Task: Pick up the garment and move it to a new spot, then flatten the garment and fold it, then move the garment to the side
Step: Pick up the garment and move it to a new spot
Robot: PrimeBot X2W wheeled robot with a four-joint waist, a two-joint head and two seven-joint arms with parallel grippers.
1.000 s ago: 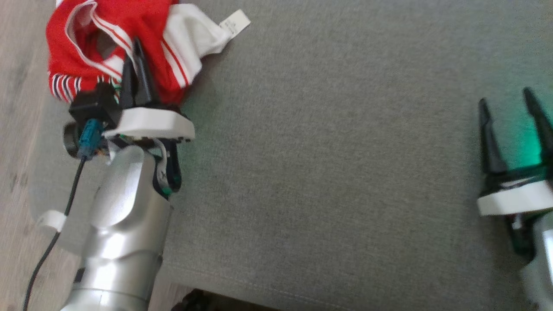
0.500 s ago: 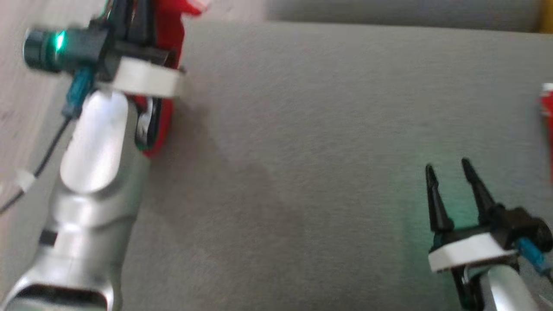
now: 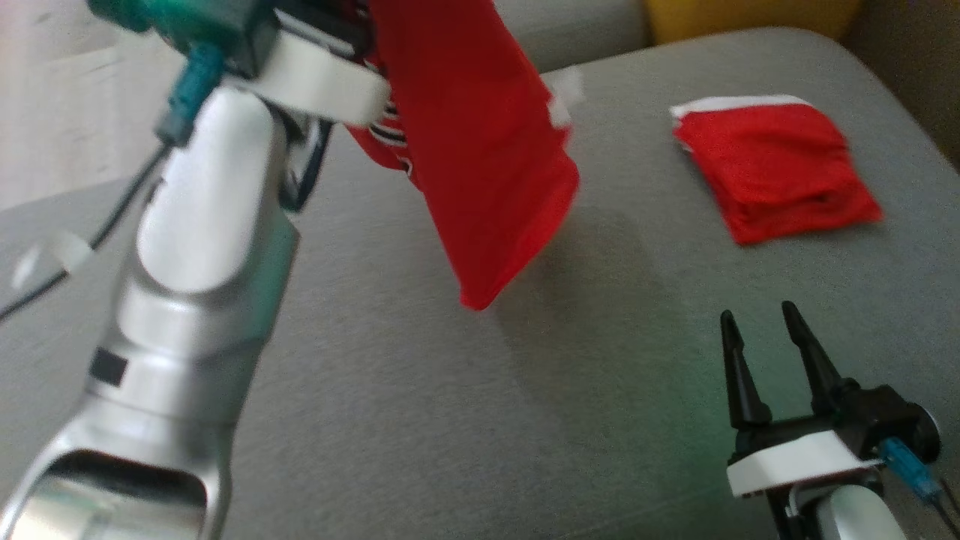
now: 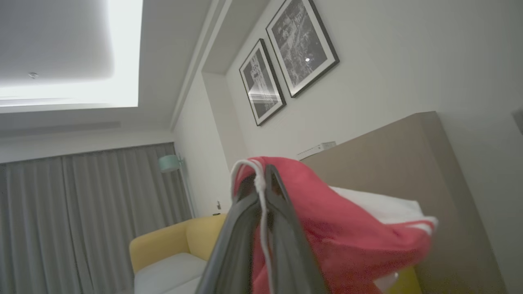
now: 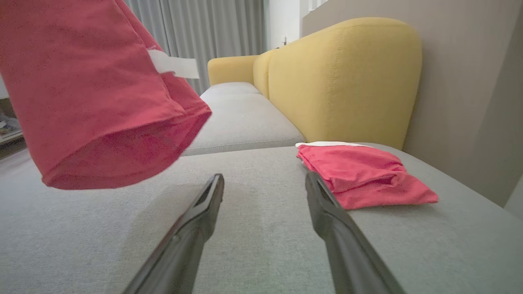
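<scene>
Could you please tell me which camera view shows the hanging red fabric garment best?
The head view: the red fabric garment hangs from the left hand down to its lowest corner. The right wrist view shows its lower hem; the left wrist view, fabric bunched in that hand.

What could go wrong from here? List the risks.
1. The left jaws pinch the garment near its white-trimmed edge; it may slip out.
2. Carried too far right, it may drop onto the folded garment.
3. The open right jaws sit low over the sofa near the hanging hem and might snag it.
</scene>
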